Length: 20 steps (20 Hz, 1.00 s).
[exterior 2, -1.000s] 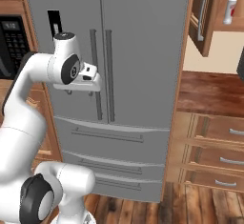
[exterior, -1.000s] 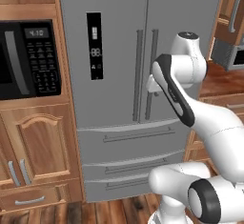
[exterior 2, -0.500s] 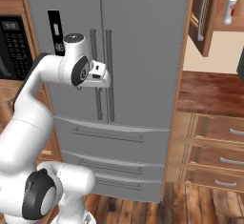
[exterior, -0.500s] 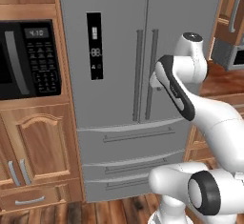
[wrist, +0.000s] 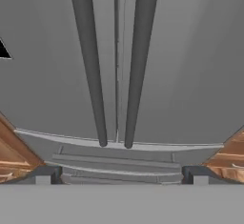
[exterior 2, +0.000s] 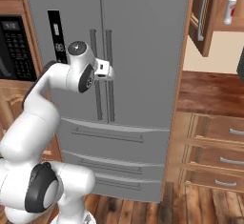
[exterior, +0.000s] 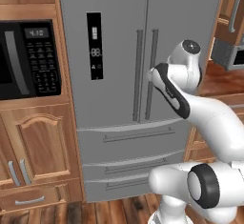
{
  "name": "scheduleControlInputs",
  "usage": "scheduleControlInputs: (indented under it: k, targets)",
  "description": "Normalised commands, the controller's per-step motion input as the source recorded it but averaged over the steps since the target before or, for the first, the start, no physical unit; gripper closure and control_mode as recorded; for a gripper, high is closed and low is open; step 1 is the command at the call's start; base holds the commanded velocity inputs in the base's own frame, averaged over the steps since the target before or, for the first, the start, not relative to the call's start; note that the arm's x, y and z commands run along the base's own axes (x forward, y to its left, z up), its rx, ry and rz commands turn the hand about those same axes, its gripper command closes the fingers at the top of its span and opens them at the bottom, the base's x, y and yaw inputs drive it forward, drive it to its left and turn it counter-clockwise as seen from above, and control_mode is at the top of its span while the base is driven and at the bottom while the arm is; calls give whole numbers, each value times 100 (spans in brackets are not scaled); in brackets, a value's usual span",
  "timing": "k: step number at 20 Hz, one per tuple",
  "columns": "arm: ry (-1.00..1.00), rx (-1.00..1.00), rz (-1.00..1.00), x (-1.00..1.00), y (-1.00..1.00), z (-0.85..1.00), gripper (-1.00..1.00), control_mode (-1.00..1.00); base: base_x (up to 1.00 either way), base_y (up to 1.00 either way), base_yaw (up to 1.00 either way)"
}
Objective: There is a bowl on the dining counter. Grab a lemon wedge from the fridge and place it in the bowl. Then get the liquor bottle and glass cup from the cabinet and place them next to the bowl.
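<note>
The grey steel fridge [exterior: 119, 51] stands straight ahead with both doors closed. Its two vertical bar handles [wrist: 114, 61] run side by side down the middle of the hand view. My gripper [wrist: 121, 176] is open, with nothing between its fingertips [wrist: 43, 176], and it faces the handles from a short way off. In the right base view the gripper [exterior 2: 111, 70] hangs just in front of the handles at mid height. At the upper right, the liquor bottle [exterior 2: 231, 7] with a red cap stands on the shelf of the open cabinet [exterior 2: 205, 13]. Bowl, lemon wedge and glass cup are out of view.
A black microwave [exterior: 28, 58] is built into the wooden cupboards [exterior: 38, 151] left of the fridge. The fridge's lower drawers [exterior: 128, 156] lie below the doors. To the right is a wood-topped counter [exterior 2: 209, 89] over drawers [exterior 2: 214, 151].
The arm has stretched forward, bringing the open gripper closer to the fridge's handles. The fridge doors remain closed.
</note>
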Motion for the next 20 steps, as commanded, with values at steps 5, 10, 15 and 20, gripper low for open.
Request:
scheduleControlInputs:
  k: [5,10,15,20]
  targets:
    - [-22,0,0,61,0,0,-100,-100,0,0,0]
    - [-11,0,0,60,-6,0,-100,-100,0,0,0]
    - [-1,0,0,51,-14,0,-100,-100,0,0,0]
    - [0,0,0,49,-13,0,-100,-100,0,0,0]
